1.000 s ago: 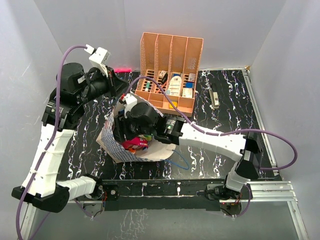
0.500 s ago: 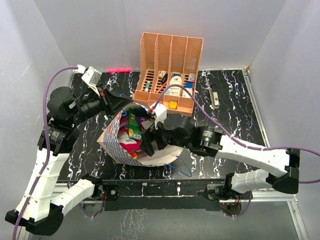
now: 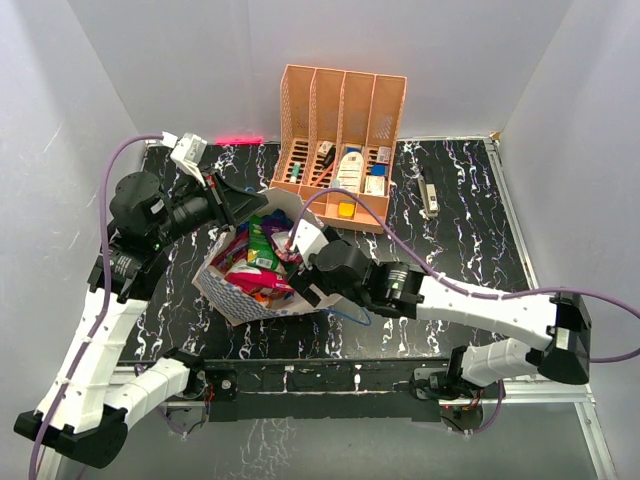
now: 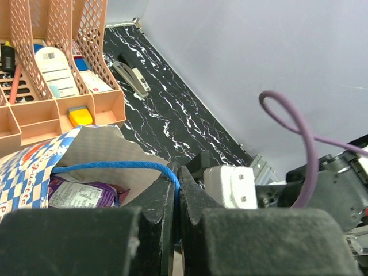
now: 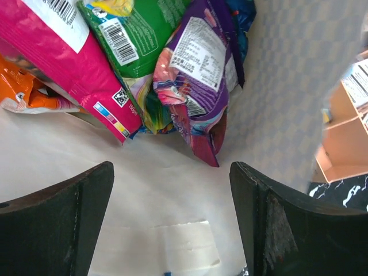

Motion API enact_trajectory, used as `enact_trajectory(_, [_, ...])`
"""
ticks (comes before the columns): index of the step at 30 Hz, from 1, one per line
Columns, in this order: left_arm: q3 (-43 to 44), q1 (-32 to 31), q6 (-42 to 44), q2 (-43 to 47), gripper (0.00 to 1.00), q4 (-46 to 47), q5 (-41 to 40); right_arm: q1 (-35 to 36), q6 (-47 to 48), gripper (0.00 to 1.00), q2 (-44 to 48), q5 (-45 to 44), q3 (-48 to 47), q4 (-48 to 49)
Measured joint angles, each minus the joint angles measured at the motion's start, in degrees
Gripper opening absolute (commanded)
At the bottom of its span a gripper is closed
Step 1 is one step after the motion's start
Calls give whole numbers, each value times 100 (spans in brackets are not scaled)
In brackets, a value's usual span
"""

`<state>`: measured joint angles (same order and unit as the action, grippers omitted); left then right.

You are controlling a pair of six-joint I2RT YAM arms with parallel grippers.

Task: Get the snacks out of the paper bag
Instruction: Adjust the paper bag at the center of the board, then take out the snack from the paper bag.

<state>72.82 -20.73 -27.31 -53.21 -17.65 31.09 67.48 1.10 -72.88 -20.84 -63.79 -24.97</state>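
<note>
The paper bag (image 3: 225, 295), blue-and-white checked outside, sits left of centre on the table with its mouth open. My left gripper (image 3: 248, 203) is at its far rim, shut on the bag's blue string handle (image 4: 115, 167). The snacks (image 3: 255, 265) lie inside: a pink packet (image 5: 63, 63), a green one (image 5: 138, 40), a purple one (image 5: 198, 69) and an orange one (image 5: 23, 92). My right gripper (image 5: 171, 172) is open and empty inside the bag mouth, above the white inner paper (image 5: 155, 195), a little short of the packets. It also shows in the top view (image 3: 290, 272).
The orange slotted organizer (image 3: 340, 110) with small bottles and boxes stands behind the bag, close to its far rim. A grey stapler-like thing (image 3: 428, 195) lies at the right. The bag's other blue handle (image 3: 355, 320) trails on the table near the front.
My right gripper has dropped from above the bag into its mouth. My left gripper has moved right and down with the handle, and the bag mouth now stands wider open.
</note>
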Motion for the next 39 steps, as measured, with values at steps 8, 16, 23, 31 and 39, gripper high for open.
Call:
enact_trajectory(8, [-256,-114,-573,-70,0,114,-33,0,520,78,-813,92,118,837])
enact_trajectory(16, [-330,-343,-1029,-15,0,101,-122,0,922,69,-1447,-304,118,1252])
enact_trajectory(23, [-426,-345,-977,494,0,146,-625,-4,1145,72,-1493,-721,129,1742])
enact_trajectory(31, [-872,-356,-686,728,0,822,-649,-63,356,75,-1259,85,599,2441])
enact_trajectory(39, [271,-365,647,-2,0,26,-1757,-81,-468,77,-1873,745,372,3060])
